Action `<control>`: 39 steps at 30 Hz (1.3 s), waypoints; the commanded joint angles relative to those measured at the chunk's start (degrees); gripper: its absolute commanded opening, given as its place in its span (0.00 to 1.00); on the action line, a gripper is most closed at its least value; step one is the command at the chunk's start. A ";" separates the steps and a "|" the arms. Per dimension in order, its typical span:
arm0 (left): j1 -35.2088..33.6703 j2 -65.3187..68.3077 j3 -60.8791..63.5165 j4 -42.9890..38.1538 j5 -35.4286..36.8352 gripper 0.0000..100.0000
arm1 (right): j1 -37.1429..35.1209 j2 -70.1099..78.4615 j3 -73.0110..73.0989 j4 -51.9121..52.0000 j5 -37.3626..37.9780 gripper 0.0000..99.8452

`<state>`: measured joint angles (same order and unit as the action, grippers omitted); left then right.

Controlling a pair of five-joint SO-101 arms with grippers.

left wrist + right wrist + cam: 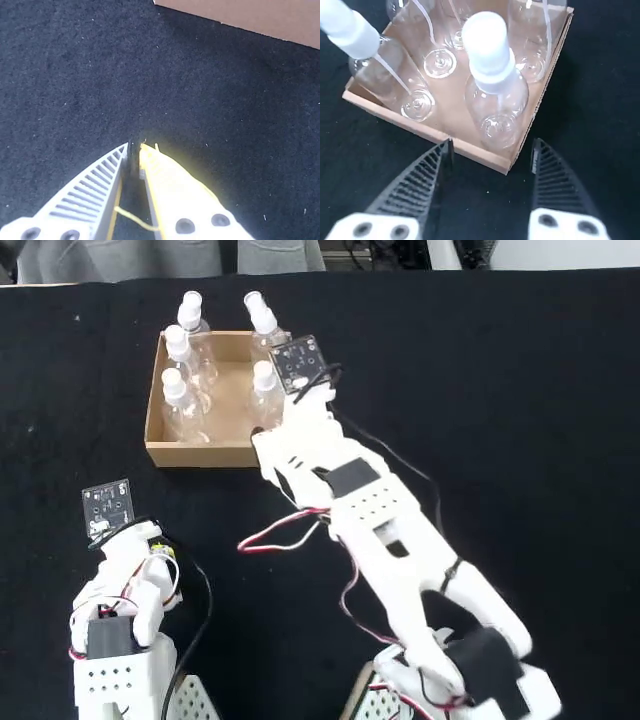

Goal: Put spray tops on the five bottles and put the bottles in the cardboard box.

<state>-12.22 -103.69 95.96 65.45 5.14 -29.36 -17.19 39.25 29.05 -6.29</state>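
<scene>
The cardboard box [155,445] stands at the back left of the table, and several clear bottles with white spray tops stand upright in it. One bottle [495,102] is in the box corner closest to my right gripper [492,150]. That gripper is open and empty, just outside the box's corner [507,162]. The right arm [340,485] stretches from the front to that corner. My left gripper [134,150] is shut on nothing, low over the black cloth in front of the box wall [250,17]. The left arm [125,580] sits at the front left.
Black cloth [520,390] covers the whole table. Red and white cables [275,540] trail from the right arm between the two arms. Open cloth lies to the right of the box and arm.
</scene>
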 commanded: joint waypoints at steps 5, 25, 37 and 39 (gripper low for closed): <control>0.31 -0.70 1.45 0.35 -0.44 0.03 | -0.79 -8.75 0.13 4.57 2.55 0.20; 0.31 -0.70 1.45 0.35 -0.44 0.03 | 7.21 -22.81 1.36 8.09 2.90 0.11; 0.31 -0.70 1.45 0.35 -0.44 0.03 | 14.86 -35.74 1.36 8.88 2.99 0.05; 0.31 -0.70 1.45 0.35 -0.44 0.03 | 15.82 -37.67 1.36 8.88 2.99 0.05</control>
<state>-12.22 -103.69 95.96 65.45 5.14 -16.79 -49.45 40.84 37.58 -4.18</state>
